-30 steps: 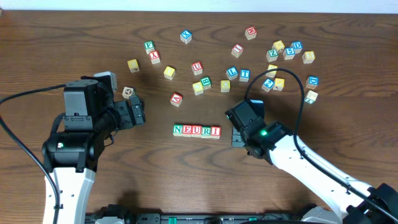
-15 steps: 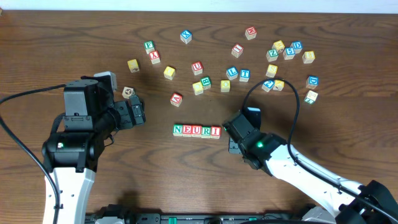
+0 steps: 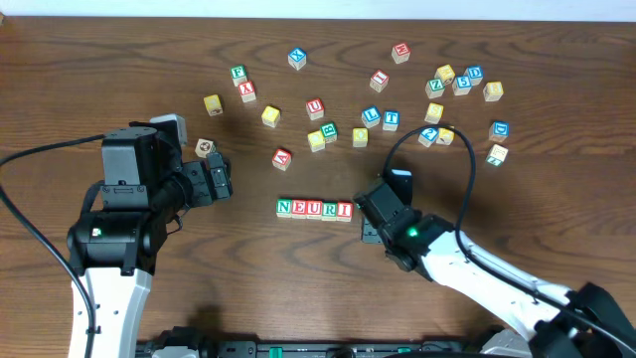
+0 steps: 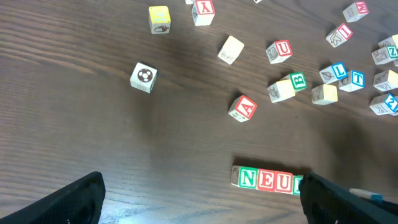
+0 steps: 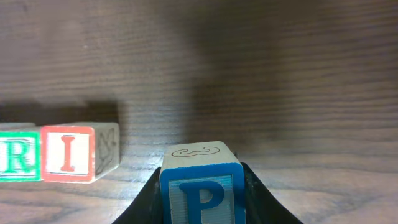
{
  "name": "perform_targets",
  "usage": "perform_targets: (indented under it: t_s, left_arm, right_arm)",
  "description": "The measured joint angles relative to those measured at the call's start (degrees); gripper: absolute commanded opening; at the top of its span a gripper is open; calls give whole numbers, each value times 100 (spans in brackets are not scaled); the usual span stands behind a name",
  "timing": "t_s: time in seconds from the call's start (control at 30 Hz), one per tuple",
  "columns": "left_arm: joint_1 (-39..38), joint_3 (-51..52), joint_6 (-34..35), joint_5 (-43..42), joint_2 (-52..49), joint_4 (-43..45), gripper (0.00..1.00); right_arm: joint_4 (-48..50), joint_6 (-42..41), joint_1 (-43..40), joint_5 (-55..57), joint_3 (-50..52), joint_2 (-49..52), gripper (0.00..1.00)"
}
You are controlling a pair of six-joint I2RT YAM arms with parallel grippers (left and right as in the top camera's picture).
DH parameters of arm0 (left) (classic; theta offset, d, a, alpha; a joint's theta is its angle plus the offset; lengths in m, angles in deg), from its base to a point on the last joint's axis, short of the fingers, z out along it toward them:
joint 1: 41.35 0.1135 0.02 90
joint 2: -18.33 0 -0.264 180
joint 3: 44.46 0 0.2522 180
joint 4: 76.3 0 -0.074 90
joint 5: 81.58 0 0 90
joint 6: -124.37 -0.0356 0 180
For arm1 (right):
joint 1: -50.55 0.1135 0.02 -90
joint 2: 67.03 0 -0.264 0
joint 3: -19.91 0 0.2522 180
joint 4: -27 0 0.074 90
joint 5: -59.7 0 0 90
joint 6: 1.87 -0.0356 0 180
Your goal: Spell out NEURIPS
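Five lettered cubes stand in a row reading NEURI (image 3: 314, 209) at the table's middle front. The right wrist view shows the red I cube (image 5: 69, 152) ending the row, with the green R cube (image 5: 15, 158) beside it. My right gripper (image 5: 202, 202) is shut on a blue P cube (image 5: 202, 186), low over the table just right of the I cube and a little nearer the front edge. From overhead the right gripper (image 3: 368, 223) covers the P cube. My left gripper (image 4: 202, 199) stands open and empty, left of the row (image 4: 267, 179).
Many loose lettered cubes lie scattered across the back of the table, among them a red A cube (image 3: 282, 157), a red U cube (image 3: 314, 106) and a ball-picture cube (image 3: 205, 148) near the left gripper (image 3: 214, 181). The right arm's cable loops above its wrist.
My right gripper has moved left with the P cube, closer to the right end of the row. The left arm has not moved.
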Motion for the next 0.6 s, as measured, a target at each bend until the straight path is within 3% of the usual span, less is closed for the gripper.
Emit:
perform_targets:
  t_s: [0.6]
  left_arm:
    - [0,0,0,0,0,0,98]
  right_arm:
    - [173,219,83,155,11,455,1]
